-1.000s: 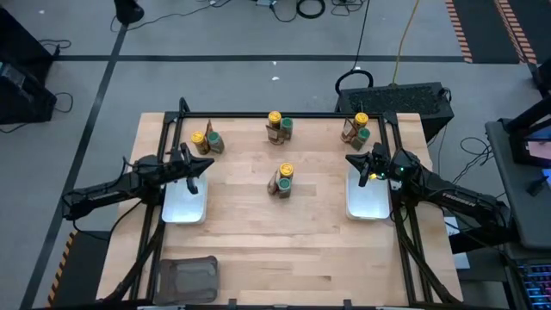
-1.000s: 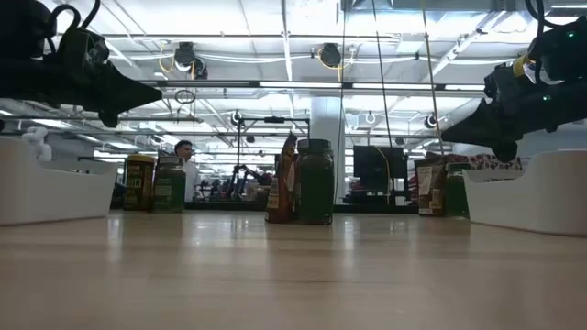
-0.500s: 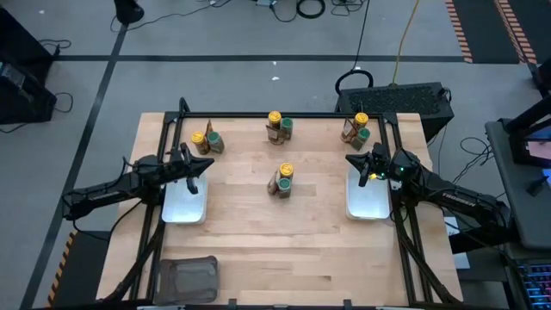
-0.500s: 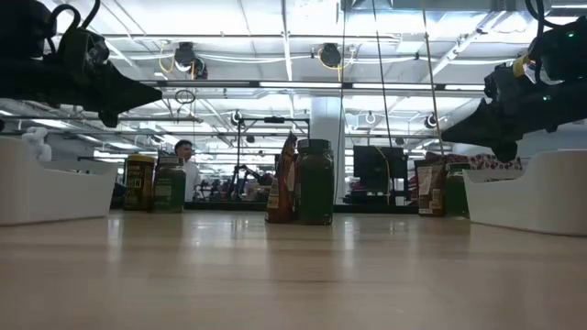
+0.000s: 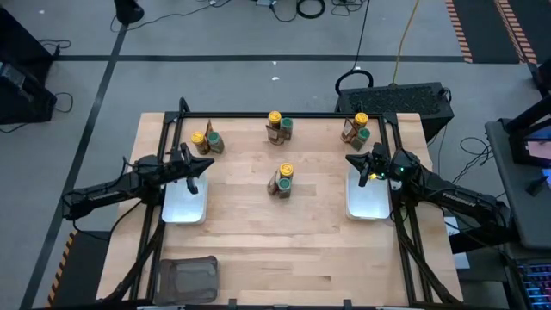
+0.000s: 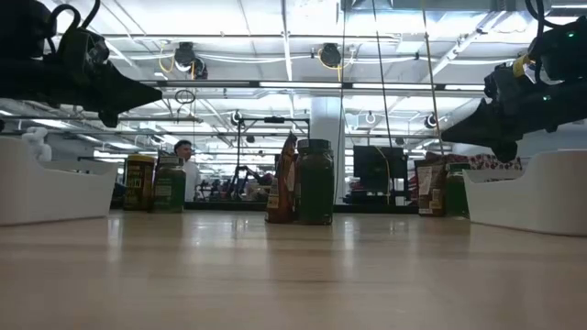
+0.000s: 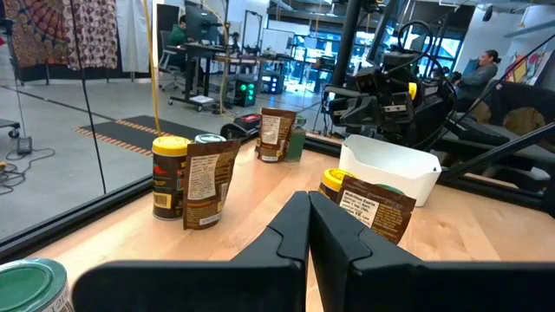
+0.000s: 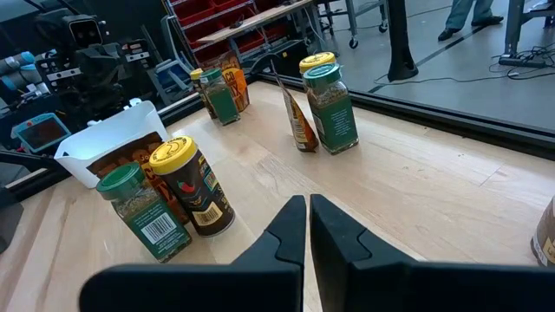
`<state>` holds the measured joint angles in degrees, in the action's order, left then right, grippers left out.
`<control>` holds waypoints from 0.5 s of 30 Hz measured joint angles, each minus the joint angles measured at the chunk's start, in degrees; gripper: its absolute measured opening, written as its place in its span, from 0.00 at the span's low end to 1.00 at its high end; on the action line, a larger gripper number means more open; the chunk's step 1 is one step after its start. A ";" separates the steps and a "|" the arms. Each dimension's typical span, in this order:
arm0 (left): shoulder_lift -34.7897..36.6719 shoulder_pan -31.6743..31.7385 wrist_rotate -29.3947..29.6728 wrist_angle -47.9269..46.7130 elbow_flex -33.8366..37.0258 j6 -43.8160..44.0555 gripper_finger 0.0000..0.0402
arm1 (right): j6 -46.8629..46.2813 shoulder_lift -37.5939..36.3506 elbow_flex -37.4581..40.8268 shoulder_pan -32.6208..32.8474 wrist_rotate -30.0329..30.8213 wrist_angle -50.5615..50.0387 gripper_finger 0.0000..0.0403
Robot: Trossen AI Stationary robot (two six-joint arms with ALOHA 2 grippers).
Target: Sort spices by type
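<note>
The spices stand in four groups on the wooden table, each with a yellow-lidded jar, a green-lidded jar and a brown packet: far left (image 5: 207,141), far middle (image 5: 278,126), far right (image 5: 356,128) and centre (image 5: 282,179). My left gripper (image 5: 205,164) hangs shut, pointing level, over the far end of the left white tray (image 5: 185,203). My right gripper (image 5: 351,160) hangs shut over the far end of the right white tray (image 5: 368,200). Both are above the table and hold nothing. In the right wrist view the centre group's yellow-lidded jar (image 8: 191,186) and green-lidded jar (image 8: 143,212) stand just ahead of the shut fingers.
A dark grey tray (image 5: 188,277) sits at the near left corner. A black frame (image 5: 284,114) runs along the table's far edge and down both sides. Bare wood lies between the two white trays, nearer than the centre group. People show in the room beyond the table.
</note>
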<state>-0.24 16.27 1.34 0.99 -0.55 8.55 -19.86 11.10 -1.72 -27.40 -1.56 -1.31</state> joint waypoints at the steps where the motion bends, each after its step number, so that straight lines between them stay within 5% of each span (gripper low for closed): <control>1: 0.00 -0.01 0.00 0.01 0.01 -0.01 0.03 | 0.00 0.01 -0.01 0.01 0.00 0.00 0.00; 8: -0.01 -0.02 0.00 0.01 0.00 -0.01 0.03 | 0.21 -0.01 0.00 0.02 0.03 0.05 0.00; 15: 0.01 -0.02 0.00 0.00 0.01 -0.01 0.03 | 12.92 -0.01 0.04 0.00 4.75 0.90 0.00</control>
<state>-0.23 16.25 1.34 0.99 -0.54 8.54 -6.94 11.09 -1.67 -27.40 3.19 -0.41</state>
